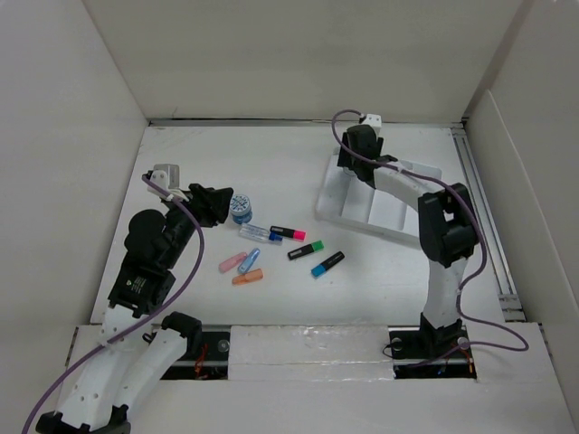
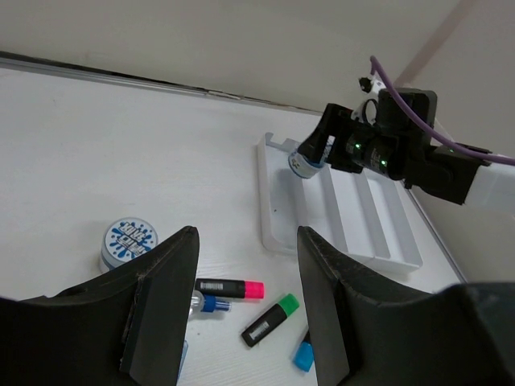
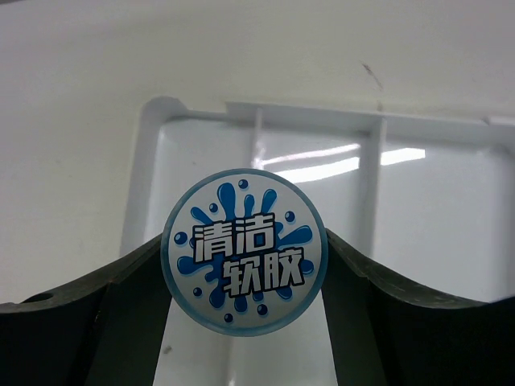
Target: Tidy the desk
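Observation:
The desk (image 1: 271, 172) is a large white tabletop. My right gripper (image 1: 347, 168) is shut on a round tin with a blue splash label (image 3: 244, 261) and holds it over the left end compartment of a white four-compartment tray (image 1: 398, 212). The left wrist view shows this tin (image 2: 302, 163) just above the tray (image 2: 354, 217). My left gripper (image 1: 217, 203) is open and empty, hovering beside a second round blue-label tin (image 1: 241, 208), which lies left of its fingers in the left wrist view (image 2: 127, 241).
Loose on the desk lie a pink-capped highlighter (image 1: 289, 233), a green-capped one (image 1: 306, 250), a blue-capped one (image 1: 327, 264), a clear tube with a blue cap (image 1: 260, 234), and pastel pink (image 1: 232, 262), pastel blue (image 1: 248, 260) and orange (image 1: 247, 278) markers. Tall panels wall the desk.

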`<state>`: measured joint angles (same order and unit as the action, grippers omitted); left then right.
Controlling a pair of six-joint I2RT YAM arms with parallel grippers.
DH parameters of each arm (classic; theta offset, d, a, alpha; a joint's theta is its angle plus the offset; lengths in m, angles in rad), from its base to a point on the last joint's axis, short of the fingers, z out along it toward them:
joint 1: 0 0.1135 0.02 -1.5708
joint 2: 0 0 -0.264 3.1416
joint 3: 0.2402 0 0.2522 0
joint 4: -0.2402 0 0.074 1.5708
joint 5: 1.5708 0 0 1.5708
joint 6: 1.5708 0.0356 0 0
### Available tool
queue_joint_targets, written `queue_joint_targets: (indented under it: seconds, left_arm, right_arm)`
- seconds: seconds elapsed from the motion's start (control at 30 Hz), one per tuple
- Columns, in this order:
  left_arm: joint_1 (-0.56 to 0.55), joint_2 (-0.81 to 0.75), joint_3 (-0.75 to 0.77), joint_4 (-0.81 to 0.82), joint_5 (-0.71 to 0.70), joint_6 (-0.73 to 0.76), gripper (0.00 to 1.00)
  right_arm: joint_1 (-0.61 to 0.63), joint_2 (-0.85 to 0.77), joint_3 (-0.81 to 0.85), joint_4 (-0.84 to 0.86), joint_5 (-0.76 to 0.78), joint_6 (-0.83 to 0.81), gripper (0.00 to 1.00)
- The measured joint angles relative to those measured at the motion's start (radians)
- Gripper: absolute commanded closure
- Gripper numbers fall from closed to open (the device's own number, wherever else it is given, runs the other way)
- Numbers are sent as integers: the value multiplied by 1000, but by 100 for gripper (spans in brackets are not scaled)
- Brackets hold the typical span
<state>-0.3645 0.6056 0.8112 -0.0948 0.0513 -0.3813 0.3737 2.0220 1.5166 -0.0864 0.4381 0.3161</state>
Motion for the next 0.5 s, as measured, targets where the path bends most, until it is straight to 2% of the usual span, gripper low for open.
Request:
queue_joint_targets:
  seconds: [0.17, 0.33, 0.43, 0.5]
  left_arm:
    - [0, 5, 0, 0, 2, 0, 53]
    - [0, 21, 0, 0, 5, 0, 53]
    - [0, 28, 0, 0, 8, 0, 53]
    - [0, 33, 0, 0, 8, 0, 53]
  right_arm:
    - [-91, -194, -217, 36, 6, 62, 44]
    - [-231, -258, -260, 61, 30, 97, 42]
    - [-255, -255, -265, 59, 26, 108, 30]
    - [-254, -247, -265, 56, 10, 114, 16]
